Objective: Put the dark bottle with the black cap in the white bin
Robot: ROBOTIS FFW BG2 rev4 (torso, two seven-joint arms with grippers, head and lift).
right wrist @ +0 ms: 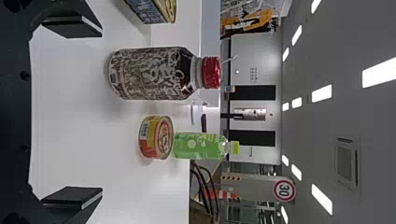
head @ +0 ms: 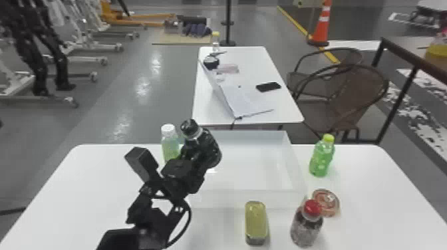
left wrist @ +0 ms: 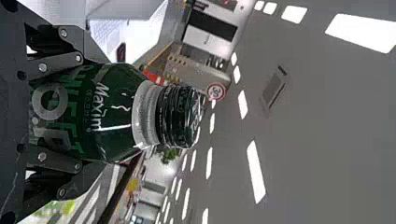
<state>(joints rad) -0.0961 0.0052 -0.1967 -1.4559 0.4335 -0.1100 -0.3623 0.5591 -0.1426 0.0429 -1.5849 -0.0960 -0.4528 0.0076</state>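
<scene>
In the head view my left gripper (head: 189, 166) is shut on the dark bottle (head: 208, 146), which leans with its black cap (head: 189, 128) up and to the left. Bottle and gripper overlap the left part of the white bin (head: 249, 199); how high they are above it I cannot tell. The left wrist view has the dark bottle (left wrist: 112, 112) lying between the fingers of the left gripper (left wrist: 51, 112), its lower end hidden. My right gripper (right wrist: 72, 119) stands open in the right wrist view, facing a red-capped bottle with nothing between its fingers.
Near the bin's front stand a yellow tin (head: 256, 221), a red-capped bottle (head: 306, 226) and a round can (head: 326, 202). A green bottle (head: 322, 158) is right of the bin, and a white-capped bottle (head: 169, 143) stands at its left, partly behind the arm.
</scene>
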